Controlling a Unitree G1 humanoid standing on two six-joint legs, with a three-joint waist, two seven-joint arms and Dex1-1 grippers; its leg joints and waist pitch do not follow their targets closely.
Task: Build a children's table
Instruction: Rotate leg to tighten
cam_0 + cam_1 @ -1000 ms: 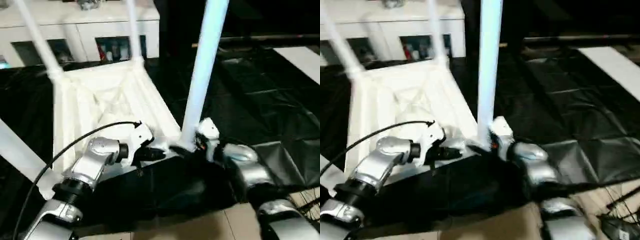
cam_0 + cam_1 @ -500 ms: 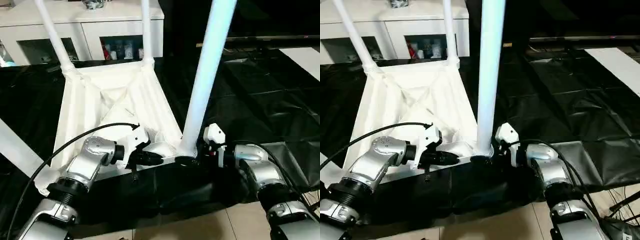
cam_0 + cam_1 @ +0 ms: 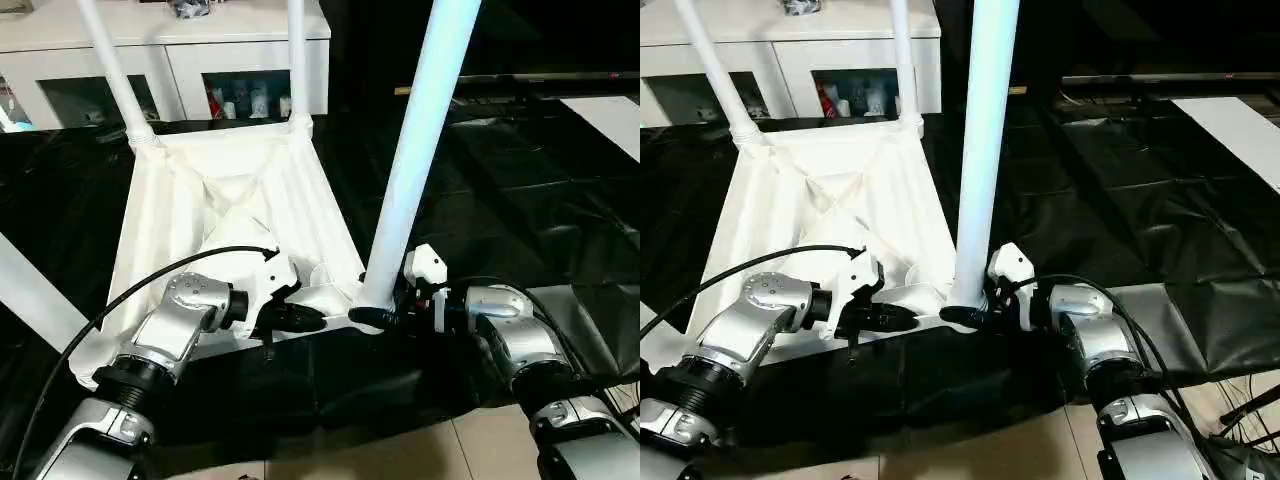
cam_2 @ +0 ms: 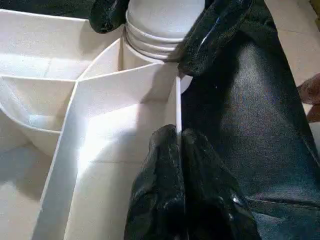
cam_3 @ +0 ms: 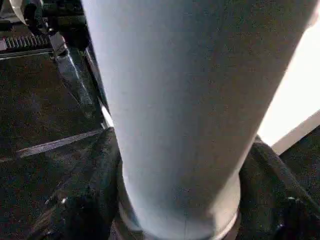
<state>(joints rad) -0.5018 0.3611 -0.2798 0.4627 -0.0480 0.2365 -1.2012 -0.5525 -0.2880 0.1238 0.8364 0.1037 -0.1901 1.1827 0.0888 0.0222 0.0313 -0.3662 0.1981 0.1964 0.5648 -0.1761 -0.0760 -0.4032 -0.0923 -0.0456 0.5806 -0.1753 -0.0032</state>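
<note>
Gripping the near leg (image 3: 415, 150) base — right claw (image 3: 378, 317); left claw (image 4: 177, 145) pinching tabletop (image 3: 225, 200) rim.

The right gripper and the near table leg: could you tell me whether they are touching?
Touching. In the right wrist view, the right gripper has a black finger pressed against each side of the near leg, at its base.

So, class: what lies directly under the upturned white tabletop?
The tabletop rests ribs-up on a black-draped work table. The black cover spreads out on every side; what lies directly beneath the top is hidden by the top itself.
</note>
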